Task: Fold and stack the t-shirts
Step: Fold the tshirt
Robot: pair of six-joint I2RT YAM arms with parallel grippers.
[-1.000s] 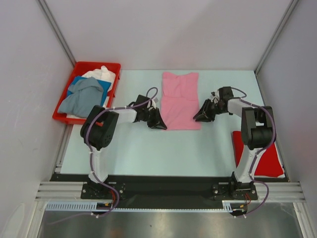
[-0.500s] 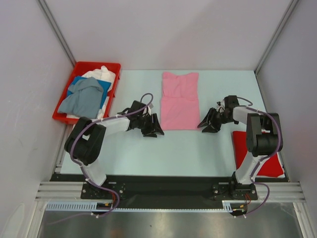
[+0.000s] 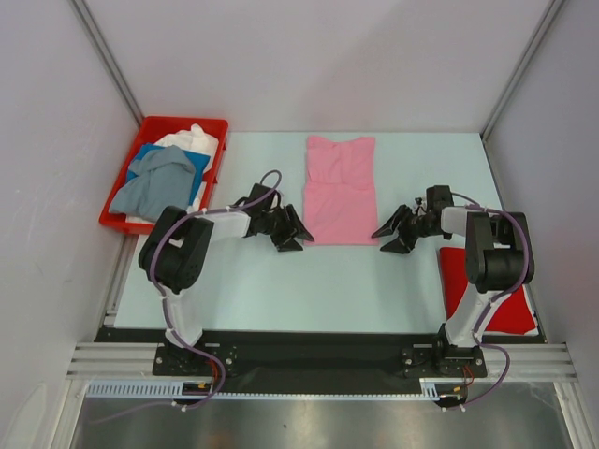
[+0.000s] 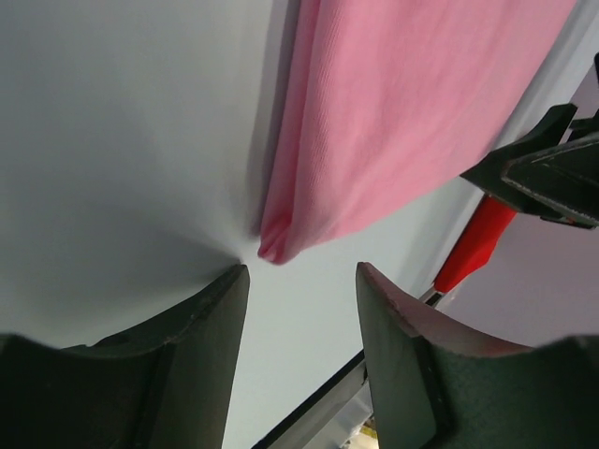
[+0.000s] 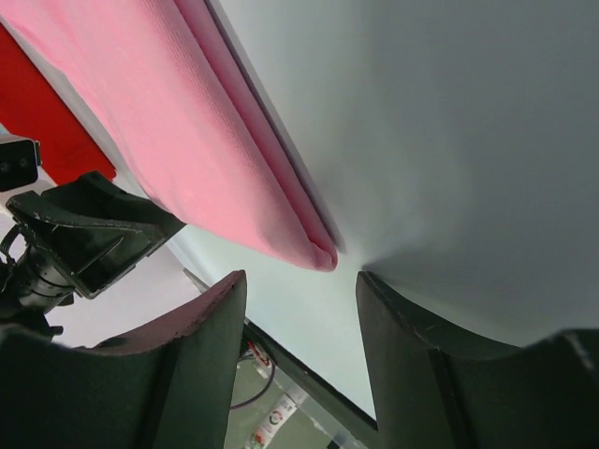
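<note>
Over the last second both grippers drew back from the near corners of the pink t-shirt (image 3: 339,192) and have now swung round to face them again. The left gripper (image 3: 296,237) and right gripper (image 3: 389,239) are spread wide and hold nothing. Each wrist view shows a folded corner just ahead of the gap between the jaws. We judge the lengthwise fold done and the crosswise fold next. The shirt lies flat at the centre of the frame, a narrow layered strip with tidy edges.
</note>
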